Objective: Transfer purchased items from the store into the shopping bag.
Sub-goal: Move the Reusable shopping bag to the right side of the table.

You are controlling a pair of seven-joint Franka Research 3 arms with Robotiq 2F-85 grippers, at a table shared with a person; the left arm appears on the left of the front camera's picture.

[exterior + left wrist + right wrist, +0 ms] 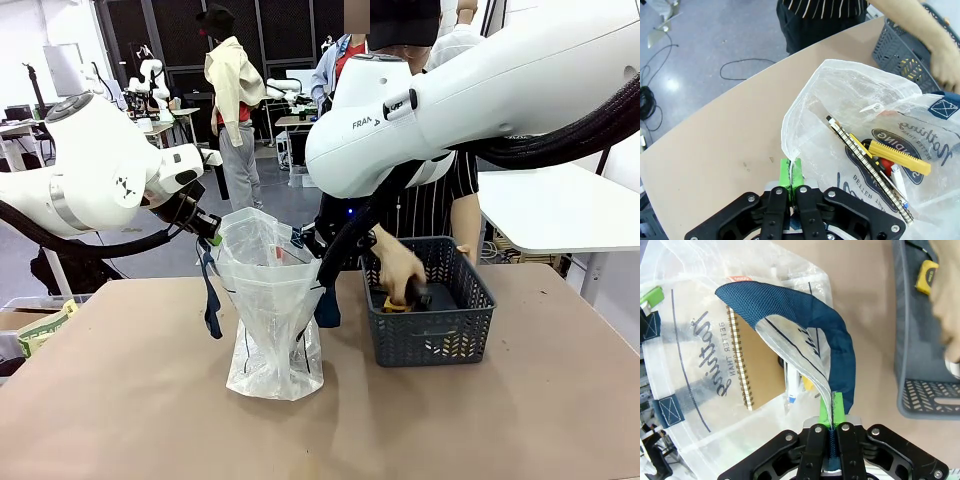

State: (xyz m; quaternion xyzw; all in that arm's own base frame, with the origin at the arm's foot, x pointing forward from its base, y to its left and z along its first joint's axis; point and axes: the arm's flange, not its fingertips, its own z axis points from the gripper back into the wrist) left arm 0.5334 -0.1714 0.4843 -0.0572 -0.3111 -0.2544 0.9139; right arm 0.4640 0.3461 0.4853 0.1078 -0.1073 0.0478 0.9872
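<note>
Front view: the left hand [208, 232] and the right hand [312, 250] each pinch an opposite side of the rim of the one shopping bag [268, 310]; it stands on the table [120, 400] with its mouth spread. Just beside it is the one dark basket [432, 345]; inside, the person's hand [398, 268] closes on a dark thing, beside the yellow tape measure [408, 297].

Left wrist view: the left hand's green pads [785, 172] are clenched on the clear rim. In the bag lie one spiral notebook [870, 167] and one yellow cutter [900, 159]; there is also a white pen-like thing and something red, too hidden to name.

Right wrist view: the right hand is clenched on the rim together with one navy strap [805, 305]; one tape measure shows in the basket.

The step in hand looks like the person lifting an item out. The next move calls for both hands to hold the mouth wide and steady while the item is carried across and dropped in.
</note>
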